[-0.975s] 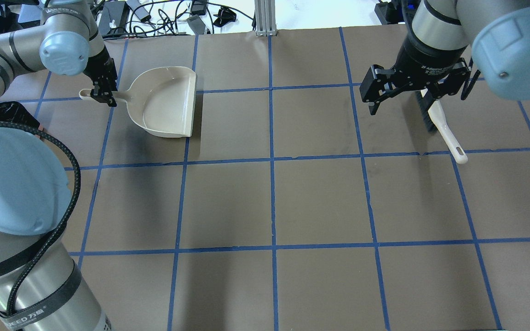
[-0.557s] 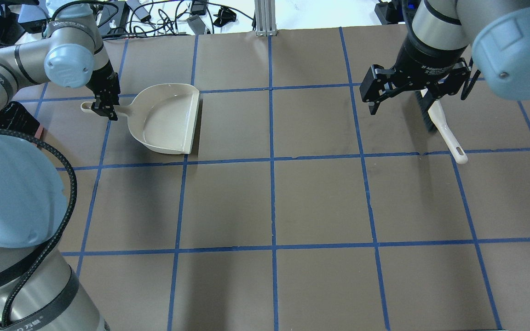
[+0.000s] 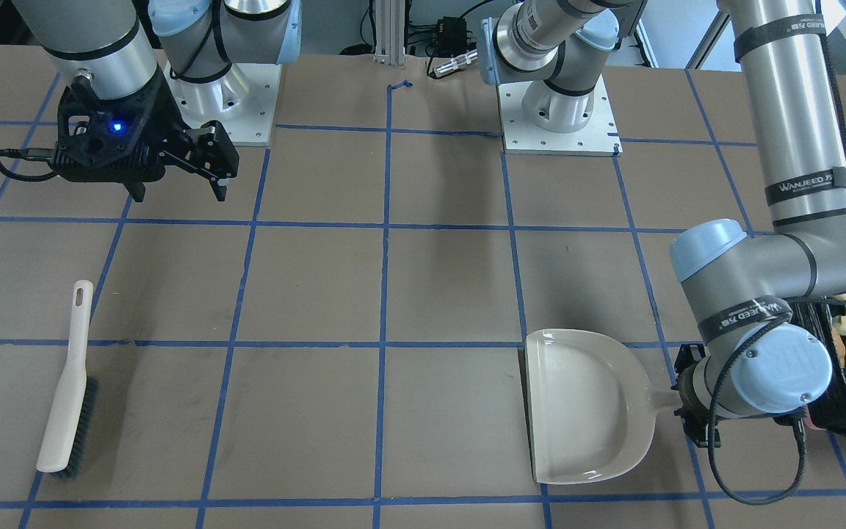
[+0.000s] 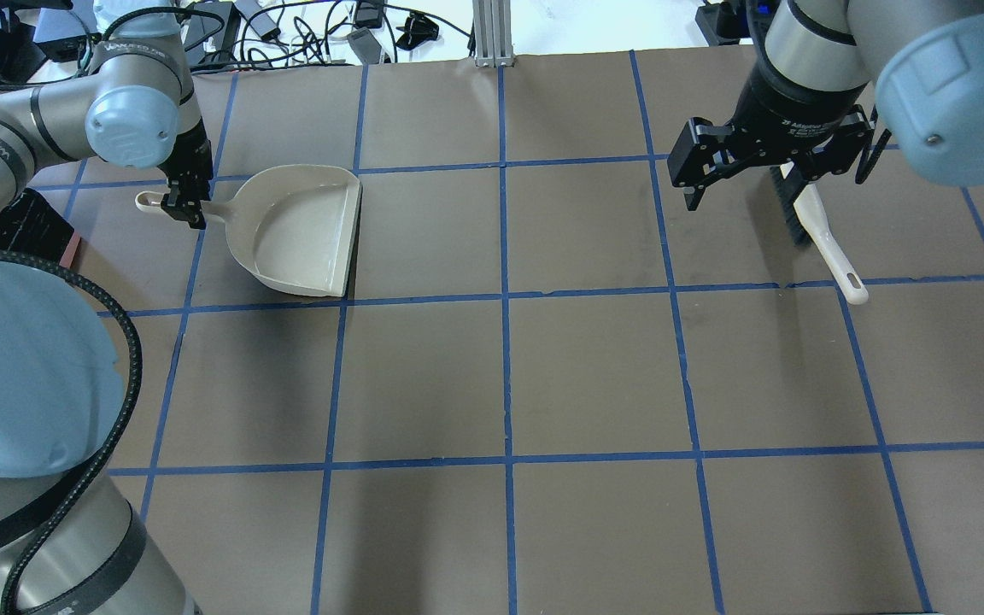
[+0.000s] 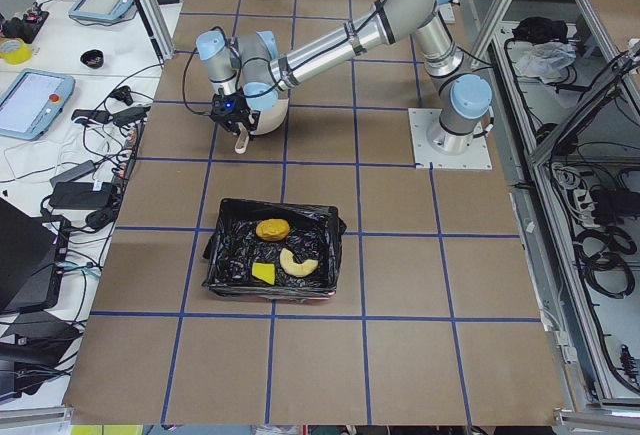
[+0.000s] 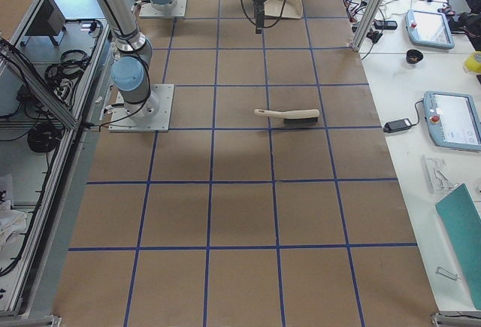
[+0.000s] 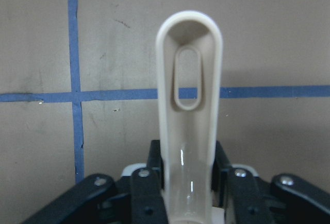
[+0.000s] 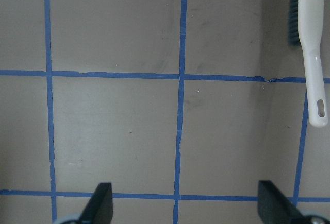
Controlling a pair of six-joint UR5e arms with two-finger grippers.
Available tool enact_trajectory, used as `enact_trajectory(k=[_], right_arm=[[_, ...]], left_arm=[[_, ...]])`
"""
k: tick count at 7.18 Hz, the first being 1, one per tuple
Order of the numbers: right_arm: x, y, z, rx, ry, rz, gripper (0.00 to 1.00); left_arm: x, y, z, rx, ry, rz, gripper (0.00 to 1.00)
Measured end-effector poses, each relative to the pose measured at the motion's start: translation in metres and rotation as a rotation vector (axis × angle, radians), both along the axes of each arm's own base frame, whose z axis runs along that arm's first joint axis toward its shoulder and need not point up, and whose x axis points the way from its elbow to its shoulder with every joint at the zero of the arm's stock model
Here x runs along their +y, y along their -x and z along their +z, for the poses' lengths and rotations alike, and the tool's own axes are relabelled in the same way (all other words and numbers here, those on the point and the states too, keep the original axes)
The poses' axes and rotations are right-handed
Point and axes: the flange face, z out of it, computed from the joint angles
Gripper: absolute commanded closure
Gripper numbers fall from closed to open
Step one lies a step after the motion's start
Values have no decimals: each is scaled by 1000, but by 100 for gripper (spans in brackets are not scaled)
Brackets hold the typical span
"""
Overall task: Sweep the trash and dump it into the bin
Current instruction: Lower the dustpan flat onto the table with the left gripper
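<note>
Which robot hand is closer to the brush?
The right. The right gripper hovers open high above the table, well clear of the brush; the left gripper is far away on the other side, holding the dustpan by its handle.

Brown table (image 4: 594, 376) with a blue tape grid — a brush (image 3: 69, 378) and the bin (image 5: 228, 255) lie on it

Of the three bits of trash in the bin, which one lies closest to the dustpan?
The golden-brown lumpy piece: it sits at the bin's end toward the dustpan, while the curved tan piece and the yellow scrap lie at the farther end.
</note>
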Motion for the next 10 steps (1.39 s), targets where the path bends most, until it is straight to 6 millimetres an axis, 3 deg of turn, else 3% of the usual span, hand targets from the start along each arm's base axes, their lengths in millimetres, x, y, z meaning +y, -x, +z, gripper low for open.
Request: enact_trajectory(k=[4,5,6,10], right_arm=[[0,0,-1,0,-1,1,0],[-1,0,-1,1,-1,1,0],[-1,0,-1,0,-1,2,0],[-1,1,-1,0,-3,-2,0]], left_arm=[[-5,7,-8,-27,50,10,100],[-2,10,-10,-37,55,5,87],[-1,14,-9,-48,60,-3,67],[4,29,-6,-54,56,-27,25]])
